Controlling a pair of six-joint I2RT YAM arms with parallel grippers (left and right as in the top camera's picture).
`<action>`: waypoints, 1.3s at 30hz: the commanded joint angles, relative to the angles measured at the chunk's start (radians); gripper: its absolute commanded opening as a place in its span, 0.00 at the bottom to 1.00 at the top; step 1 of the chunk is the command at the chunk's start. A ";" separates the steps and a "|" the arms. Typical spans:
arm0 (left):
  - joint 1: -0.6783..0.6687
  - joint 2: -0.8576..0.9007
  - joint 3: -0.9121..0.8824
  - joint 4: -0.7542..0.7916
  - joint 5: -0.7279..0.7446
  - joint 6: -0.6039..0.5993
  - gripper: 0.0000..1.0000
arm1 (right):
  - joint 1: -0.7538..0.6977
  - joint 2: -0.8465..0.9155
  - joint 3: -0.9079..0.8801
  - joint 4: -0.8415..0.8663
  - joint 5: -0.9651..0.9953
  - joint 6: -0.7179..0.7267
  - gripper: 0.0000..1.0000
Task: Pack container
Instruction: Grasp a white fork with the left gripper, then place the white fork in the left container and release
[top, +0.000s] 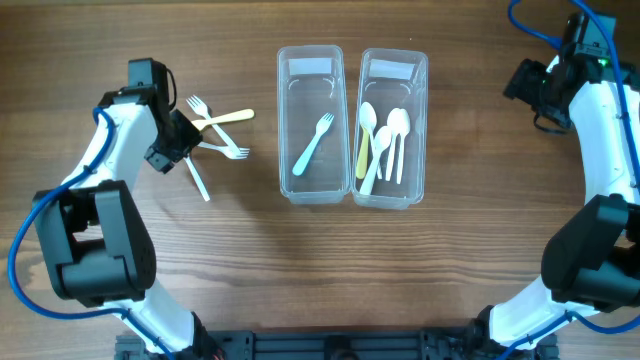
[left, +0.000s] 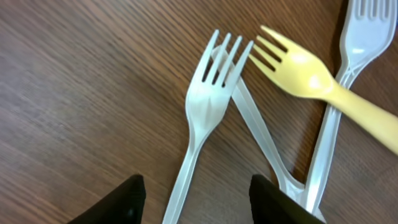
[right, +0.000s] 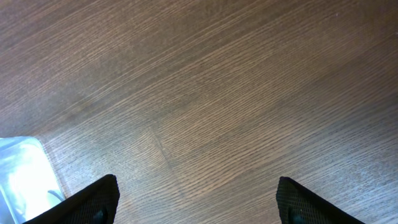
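Observation:
Two clear plastic containers stand side by side mid-table. The left container (top: 287, 120) holds a light blue fork (top: 313, 144). The right container (top: 419, 120) holds a yellow spoon (top: 364, 140) and white spoons (top: 396, 140). A pile of forks lies left of them: a yellow fork (top: 222, 118) (left: 317, 81) and white forks (top: 225, 150) (left: 208, 106). My left gripper (top: 182, 140) (left: 196, 199) is open, low over the pile, its fingers astride a white fork's handle. My right gripper (top: 530, 90) (right: 199, 202) is open and empty over bare wood at the far right.
A corner of the right container (right: 22, 174) shows at the lower left of the right wrist view. Blue cables run along both arms. Bare wooden table lies in front of the containers.

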 joint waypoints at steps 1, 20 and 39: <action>0.005 0.016 -0.037 0.031 0.026 0.144 0.54 | 0.002 0.018 -0.010 0.005 -0.009 0.001 0.81; 0.009 0.101 -0.050 0.066 0.015 0.322 0.34 | 0.002 0.018 -0.010 -0.008 -0.009 -0.002 0.81; -0.002 0.010 0.160 -0.171 0.016 0.328 0.04 | 0.002 0.018 -0.010 -0.007 -0.009 -0.002 0.81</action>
